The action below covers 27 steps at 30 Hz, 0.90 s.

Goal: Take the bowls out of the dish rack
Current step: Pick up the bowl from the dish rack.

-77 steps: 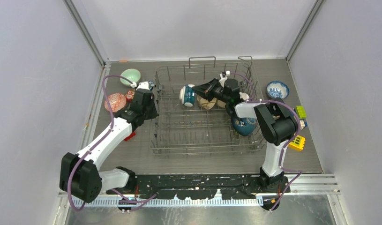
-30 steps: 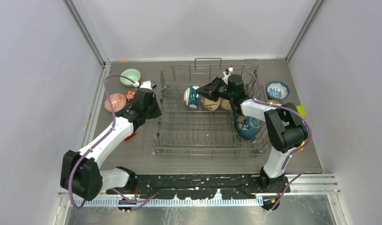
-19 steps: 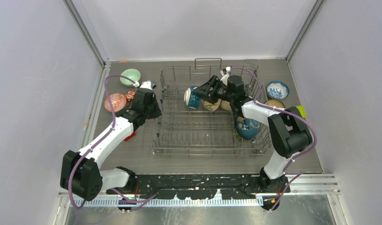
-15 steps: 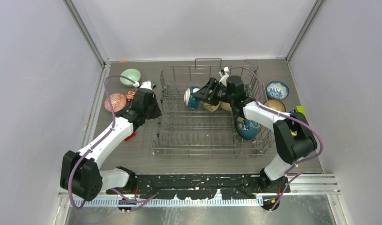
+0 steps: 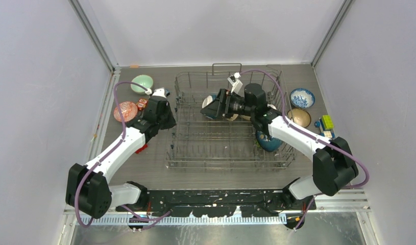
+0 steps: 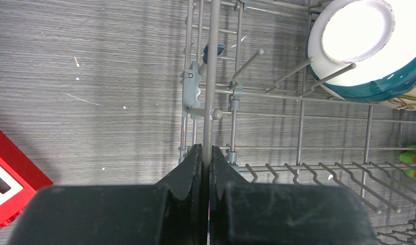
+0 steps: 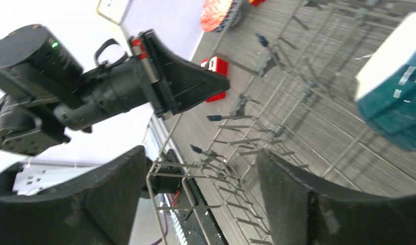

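So here's where we're at: our left tool point(image 6: 205, 153) is clenched tight on an upright wire at the left side of the dish rack point(image 5: 226, 162), which sits in the middle of the bench point(image 5: 236, 176). Our right tool point(image 7: 200, 155) reaches into the back half of the rack with its jaws spread wide and nothing between them. The white-and-teal bowl point(image 6: 359, 51) lies on its side among the tines right there, just beside that tool but off to one side of its fingers in the wrist view, so it's not gripped. A dark blue bowl point(image 5: 269, 140) sits in the rack against its right side. Out on the bench we've got a mint green bowl point(image 5: 142, 83) near the back left corner and a pink-red bowl point(image 5: 125, 111) nearer the left edge. Right of the rack there's a blue-and-white bowl point(image 5: 302, 97), with a tan bowl point(image 5: 299, 117) just on its near side. A red block point(image 6: 11, 168) lies left of the rack. There's something tan behind the right tool too, but we can't tell what.
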### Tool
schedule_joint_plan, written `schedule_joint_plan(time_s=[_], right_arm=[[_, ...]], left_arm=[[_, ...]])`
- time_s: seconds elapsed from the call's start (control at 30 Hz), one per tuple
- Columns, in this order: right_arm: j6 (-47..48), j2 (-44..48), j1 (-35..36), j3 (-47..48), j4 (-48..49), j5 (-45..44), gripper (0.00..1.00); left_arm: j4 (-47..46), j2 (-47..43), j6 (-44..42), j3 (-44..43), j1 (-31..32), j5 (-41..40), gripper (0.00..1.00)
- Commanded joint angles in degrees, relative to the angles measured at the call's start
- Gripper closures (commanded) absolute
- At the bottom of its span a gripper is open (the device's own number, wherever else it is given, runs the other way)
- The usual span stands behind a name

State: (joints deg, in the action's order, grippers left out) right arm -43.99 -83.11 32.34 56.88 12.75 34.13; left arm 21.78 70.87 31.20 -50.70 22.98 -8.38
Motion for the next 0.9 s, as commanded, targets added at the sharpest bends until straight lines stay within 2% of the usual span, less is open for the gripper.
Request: schedule_joint_plan(time_s=[0.0, 0.13, 0.3, 0.57, 0.87], right_arm=[[1.62, 2.49, -0.30, -1.23, -1.68, -8.84, 0.10], [-1.26, 3.57, -0.58, -5.42, 0.18, -15.92, 0.01], [-3.91, 2.55, -0.52, -7.67, 1.29, -22.33, 0.01], [-5.72, -2.15, -0.16, -7.49, 4.68, -26.86, 0.02], [-5.54, -8.15, 0.00, -5.54, 8.70, -27.31, 0.02]], left_arm=[[4.32, 2.19, 5.04, 2.23, -1.00, -5.35, 1.00], [4.63, 1.87, 5.10, 2.12, -0.98, -5.24, 1.00], [5.14, 1.00, 5.19, 2.33, -1.00, -5.16, 1.00], [5.15, 0.48, 5.45, 2.84, -1.00, -5.11, 1.00], [4.93, 0.93, 5.45, 2.80, -0.94, -4.98, 1.00]])
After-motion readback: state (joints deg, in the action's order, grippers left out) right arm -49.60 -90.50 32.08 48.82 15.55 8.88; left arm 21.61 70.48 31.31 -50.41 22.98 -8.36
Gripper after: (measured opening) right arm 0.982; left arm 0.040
